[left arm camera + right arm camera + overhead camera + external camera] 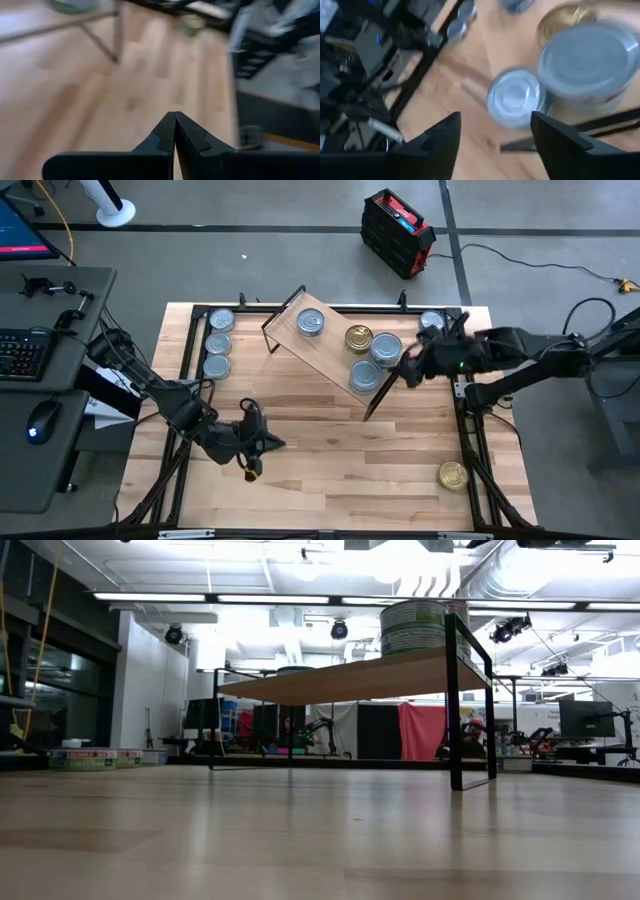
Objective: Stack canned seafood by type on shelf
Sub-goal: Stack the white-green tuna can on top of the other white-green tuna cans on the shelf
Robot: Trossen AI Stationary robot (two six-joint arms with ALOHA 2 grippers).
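The shelf (pixel 335 345) stands slantwise at the table's far middle, its black legs (pixel 455 705) on the table. On it sit silver-blue cans (pixel 311 323) (pixel 365 375), a gold can (pixel 359 338) and a silver-blue stack (pixel 587 65). My right gripper (pixel 408 365) hovers open above the shelf's right end, over a silver-blue can (pixel 514 97), touching nothing. My left gripper (pixel 275 443) hangs shut and empty over the table's near left part; its closed fingers (pixel 175 132) point across bare wood.
Three silver-blue cans (pixel 218 343) stand in a row along the table's far left edge. Another (pixel 432 322) sits at the far right corner, and a gold can (pixel 453 475) near the right front. Open wood lies between the shelf and the near edge.
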